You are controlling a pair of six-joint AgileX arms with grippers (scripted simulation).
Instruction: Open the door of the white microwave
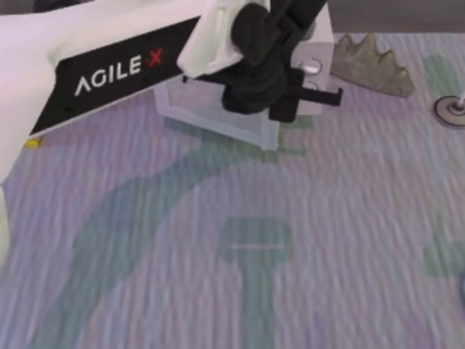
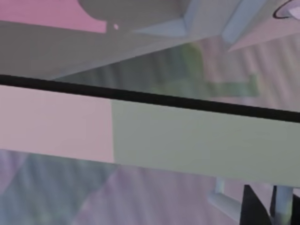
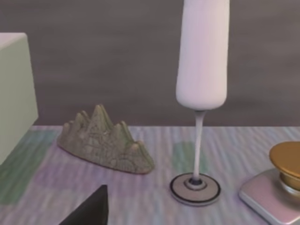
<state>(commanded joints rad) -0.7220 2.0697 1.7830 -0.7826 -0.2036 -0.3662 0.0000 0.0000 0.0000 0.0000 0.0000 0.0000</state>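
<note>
Left arm stretched across the far left of the table, its left gripper (image 1: 305,94) down at the front of the white microwave (image 1: 320,40), which sits at the far edge, centre, mostly hidden under the arm. The door (image 1: 218,109) appears already swung partway out, a pale translucent panel angling toward the near side. Judgement: the step in hand is drawing the door further round; best done by following the hinge arc, not pulling straight, and keeping contact near the free edge so it does not slip. Black fingers reach toward the knob side; how far apart they stand, and whether they clasp anything, cannot be told. Left wrist view shows mostly a pale slab with a black strip, close up. Right gripper (image 3: 91,211) parked at the table's right, near a tall stemmed glass (image 3: 201,93) and a jagged rock ornament (image 3: 105,143)
</note>
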